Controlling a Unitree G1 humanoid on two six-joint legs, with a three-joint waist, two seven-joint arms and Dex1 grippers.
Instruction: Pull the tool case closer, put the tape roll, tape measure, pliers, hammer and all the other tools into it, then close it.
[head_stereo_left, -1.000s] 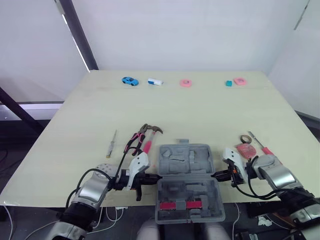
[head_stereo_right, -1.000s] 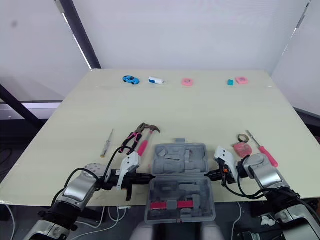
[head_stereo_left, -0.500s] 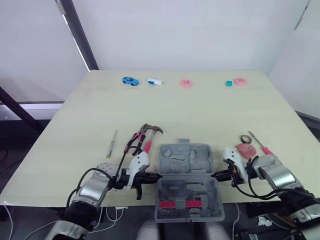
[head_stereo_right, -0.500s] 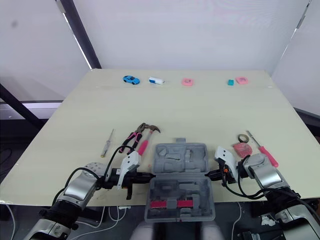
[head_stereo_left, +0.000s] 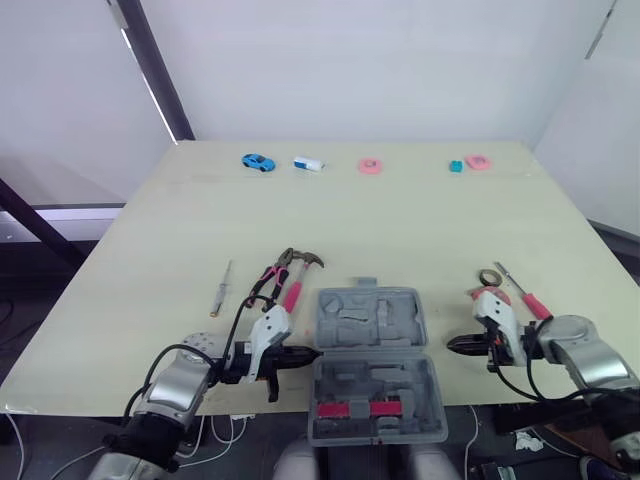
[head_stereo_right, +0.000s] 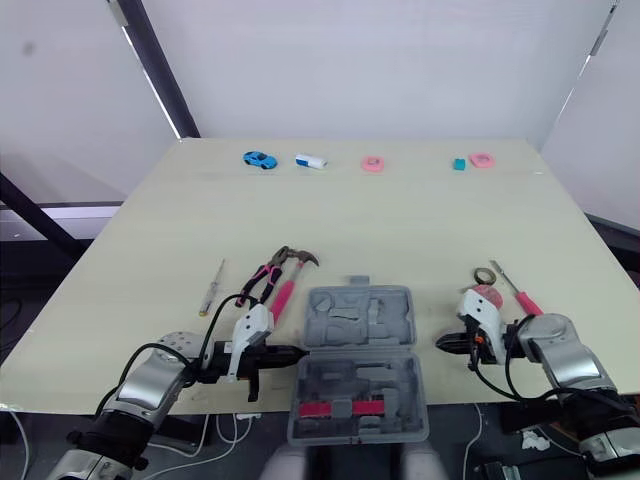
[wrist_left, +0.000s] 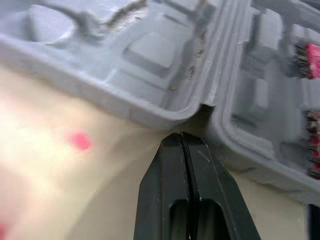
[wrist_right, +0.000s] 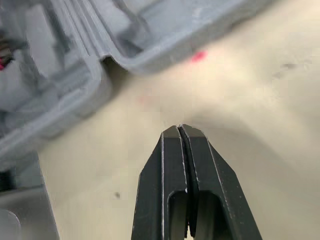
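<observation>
Hanging partly past the near edge of the worktop (head_stereo_left: 400, 220), the tool case (head_stereo_left: 370, 330) lies open and centred between the two arms, its near half carrying a strip of red bits and its far half showing bare moulded pockets. The left hand (head_stereo_left: 308, 353) has its two black fingers pressed together, empty, with the tip set right into the hinge notch on the case's left side, as the left wrist view shows. The right hand (head_stereo_left: 452, 345) is likewise pressed together and empty, pointing at the case's right side but standing apart from it, with bare worktop under its tip. Judging by this, the case sits close enough, and loading comes next. Just beyond the right hand and a little to its right lies a pink-red object, probably the tape measure (head_stereo_right: 488, 292), with the tape roll (head_stereo_left: 489, 276) just past it and a red-handled screwdriver (head_stereo_left: 527, 300) alongside, its long axis running away and leftward; the right arm is clearly the nearer one for these. Beyond the left hand lie the pliers (head_stereo_left: 266, 283) and the pink-handled hammer (head_stereo_left: 295, 291), side by side, both slanting away and to the right toward the case's far left corner, and a slim screwdriver (head_stereo_left: 221, 290) lies farther left, pointing nearly straight away; these fall to the left arm. Along the far edge stand a blue toy car (head_stereo_left: 257, 161) and several small pink, white and teal pieces, well apart from everything else.
</observation>
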